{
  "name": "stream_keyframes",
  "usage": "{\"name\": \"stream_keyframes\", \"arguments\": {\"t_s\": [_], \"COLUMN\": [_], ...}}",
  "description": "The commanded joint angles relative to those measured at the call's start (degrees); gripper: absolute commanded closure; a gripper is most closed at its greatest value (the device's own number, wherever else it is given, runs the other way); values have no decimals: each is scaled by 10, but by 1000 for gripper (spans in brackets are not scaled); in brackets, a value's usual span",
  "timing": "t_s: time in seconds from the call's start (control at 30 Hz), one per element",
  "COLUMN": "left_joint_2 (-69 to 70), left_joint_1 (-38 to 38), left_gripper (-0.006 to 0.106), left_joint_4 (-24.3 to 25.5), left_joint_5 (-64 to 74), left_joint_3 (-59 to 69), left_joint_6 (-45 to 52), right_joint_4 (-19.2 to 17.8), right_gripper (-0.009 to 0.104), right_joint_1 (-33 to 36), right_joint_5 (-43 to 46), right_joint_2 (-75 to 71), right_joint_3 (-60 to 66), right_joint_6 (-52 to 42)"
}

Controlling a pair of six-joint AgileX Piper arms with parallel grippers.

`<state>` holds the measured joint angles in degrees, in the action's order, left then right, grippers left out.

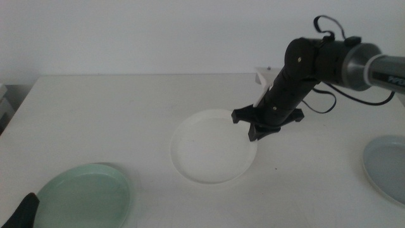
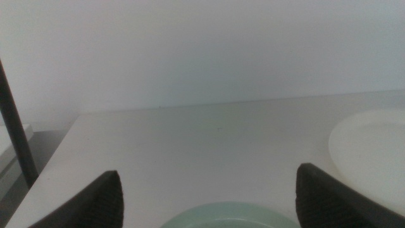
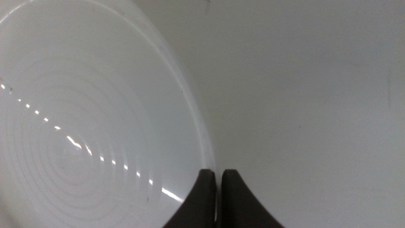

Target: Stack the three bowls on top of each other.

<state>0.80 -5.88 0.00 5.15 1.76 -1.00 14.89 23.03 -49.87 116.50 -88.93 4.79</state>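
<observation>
The white bowl (image 1: 212, 149) sits at the table's middle. My right gripper (image 1: 255, 132) comes in from the right and is shut on its right rim; in the right wrist view the two jaws (image 3: 217, 183) pinch the rim of the white bowl (image 3: 95, 126). The pale mint green bowl (image 1: 85, 196) lies at the front left, and the pale grey-blue bowl (image 1: 389, 164) at the right edge, partly cut off. My left gripper (image 1: 22, 212) waits at the bottom left corner, open (image 2: 209, 170), just in front of the mint bowl (image 2: 228, 216), with the white bowl (image 2: 373, 152) off to one side.
A small white bracket is fixed to the right arm. A shelf-like thing (image 1: 5, 101) is beyond the table's left edge. A dark pole (image 2: 16, 133) shows in the left wrist view.
</observation>
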Motion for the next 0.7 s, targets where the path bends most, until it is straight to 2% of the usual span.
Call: {"name": "stream_keyframes", "arguments": {"t_s": [0.0, 0.27, 0.4, 0.6, 0.63, 0.67], "left_joint_2": [8, 8, 8, 8, 8, 8], "left_joint_1": [-2, -2, -2, -2, -2, -2], "left_gripper": [-4, -4, -4, -4, -4, -4], "left_joint_4": [-7, -7, -7, -7, -7, -7], "left_joint_5": [-41, -41, -41, -41, -41, -41], "left_joint_3": [-3, -3, -3, -3, -3, -3], "left_joint_6": [-6, -6, -6, -6, -6, -6], "right_joint_4": [0, -16, -25, -26, -23, -23], "right_gripper": [96, 96, 92, 68, 57, 53], "right_joint_1": [0, 0, 0, 0, 0, 0], "right_joint_5": [18, 19, 20, 13, 10, 7], "right_joint_2": [-19, 12, 13, -3, -21, -31], "right_joint_3": [-19, -19, -19, -19, -19, -19], "right_joint_6": [-1, -7, -7, -7, -4, -4]}}
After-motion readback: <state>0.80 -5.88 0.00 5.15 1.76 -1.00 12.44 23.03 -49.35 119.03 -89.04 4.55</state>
